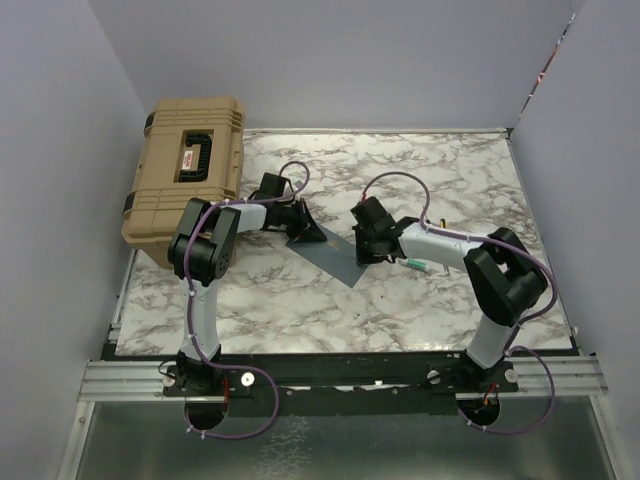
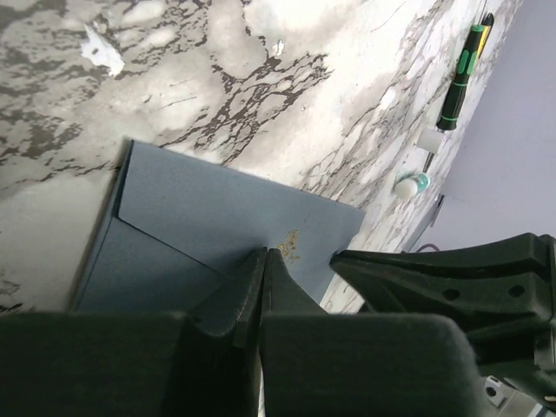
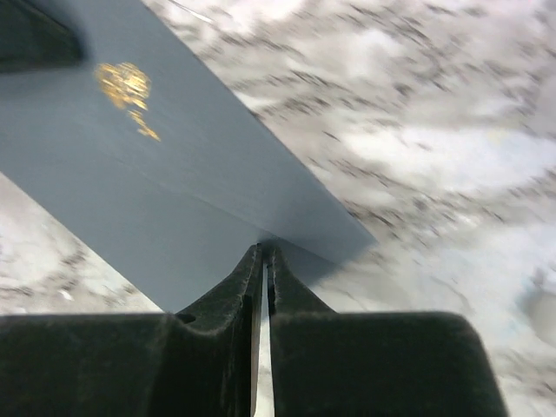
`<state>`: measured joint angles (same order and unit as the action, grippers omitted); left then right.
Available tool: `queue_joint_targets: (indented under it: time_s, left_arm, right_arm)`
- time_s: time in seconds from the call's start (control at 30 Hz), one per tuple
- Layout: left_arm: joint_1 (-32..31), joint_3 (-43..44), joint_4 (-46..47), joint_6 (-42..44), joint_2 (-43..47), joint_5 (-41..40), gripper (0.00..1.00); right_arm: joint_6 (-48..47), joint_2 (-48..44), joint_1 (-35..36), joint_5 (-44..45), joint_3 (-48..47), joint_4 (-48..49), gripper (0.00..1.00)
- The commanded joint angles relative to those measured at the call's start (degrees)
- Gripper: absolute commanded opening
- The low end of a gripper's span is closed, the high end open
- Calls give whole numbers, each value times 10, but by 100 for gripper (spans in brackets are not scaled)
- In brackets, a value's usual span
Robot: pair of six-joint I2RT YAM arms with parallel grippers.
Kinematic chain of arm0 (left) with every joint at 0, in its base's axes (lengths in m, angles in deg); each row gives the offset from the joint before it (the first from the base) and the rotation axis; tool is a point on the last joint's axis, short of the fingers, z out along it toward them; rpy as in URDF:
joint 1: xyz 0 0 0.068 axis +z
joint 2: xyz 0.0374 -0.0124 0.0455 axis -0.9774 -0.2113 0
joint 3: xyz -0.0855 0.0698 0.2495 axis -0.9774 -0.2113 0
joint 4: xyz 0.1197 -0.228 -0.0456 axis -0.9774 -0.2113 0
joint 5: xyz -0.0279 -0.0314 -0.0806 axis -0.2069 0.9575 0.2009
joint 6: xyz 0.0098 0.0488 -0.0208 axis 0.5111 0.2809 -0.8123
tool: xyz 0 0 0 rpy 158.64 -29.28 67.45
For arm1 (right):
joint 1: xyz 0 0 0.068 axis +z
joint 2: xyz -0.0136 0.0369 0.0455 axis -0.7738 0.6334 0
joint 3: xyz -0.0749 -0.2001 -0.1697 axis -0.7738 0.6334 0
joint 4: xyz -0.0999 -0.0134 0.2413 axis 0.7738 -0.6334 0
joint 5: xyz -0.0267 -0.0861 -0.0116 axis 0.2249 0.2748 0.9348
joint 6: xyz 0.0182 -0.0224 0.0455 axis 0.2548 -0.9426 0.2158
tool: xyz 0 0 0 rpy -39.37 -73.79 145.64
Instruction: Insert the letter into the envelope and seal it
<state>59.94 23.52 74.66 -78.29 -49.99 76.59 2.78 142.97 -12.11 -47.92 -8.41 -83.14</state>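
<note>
The envelope point(image 1: 335, 258) lies mid-table, flap folded down. The left gripper point(image 2: 263, 258), fingers pressed together, bears on the flap tip, likely to seal it. The right gripper point(image 3: 263, 254) presses on top near the right end.

I am bending my left arm point(image 1: 207, 243) and right arm point(image 1: 503, 272) inward, wrists tilting down toward each other. My left jaws are pressing together; my right jaws are opening to a thin slit.

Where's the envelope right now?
In the top view the envelope is central on the marble table, between the left gripper and the right gripper, each with its fingertips on top of it, right of the tan hard case.
</note>
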Motion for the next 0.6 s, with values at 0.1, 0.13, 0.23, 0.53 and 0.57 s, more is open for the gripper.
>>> queue_joint_targets:
  time_s: [0.1,0.13,0.23,0.53,0.57]
  left_arm:
    - [-17,18,-91,70,2,-99,11]
    - [-27,26,-94,74,15,-102,16]
    - [-56,51,-116,94,49,-126,32]
    - [-83,42,-144,136,159,-273,67]
    - [-85,37,-145,146,171,-286,70]
  right_arm:
    - [10,-119,-30,42,0,-111,17]
    - [9,-132,-35,44,0,-123,21]
    - [11,-171,-45,75,18,-158,44]
    - [-39,-254,-92,143,76,-266,92]
    - [-50,-256,-98,142,80,-269,92]
